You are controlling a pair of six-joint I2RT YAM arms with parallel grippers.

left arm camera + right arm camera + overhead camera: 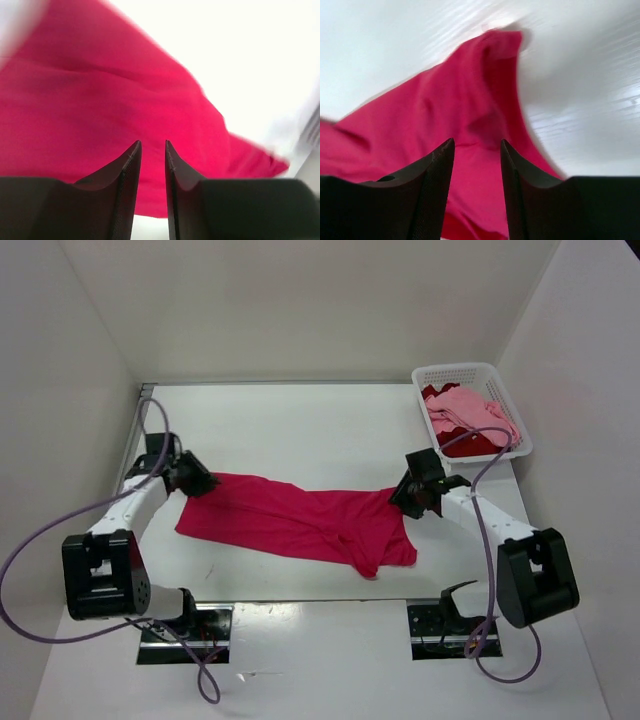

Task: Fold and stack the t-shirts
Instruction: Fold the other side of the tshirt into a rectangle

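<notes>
The bright magenta-pink t-shirt point(300, 520) lies spread flat across the middle of the table, stretched from left to right. My left gripper point(200, 483) is at its left end. In the left wrist view the gripper point(152, 142) has a narrow gap between its jaws, with nothing in it, and the shirt point(100, 100) lies just beyond. My right gripper point(403, 498) is over the shirt's right end. In the right wrist view the gripper point(477, 141) is open and empty above the cloth point(445, 110). The light pink t-shirt point(465, 410) and the dark red t-shirt point(480, 445) lie crumpled in the basket.
The white perforated basket point(455, 370) stands at the back right corner of the table. White walls enclose the table on the left, back and right. The arm bases and purple cables are at the near edge.
</notes>
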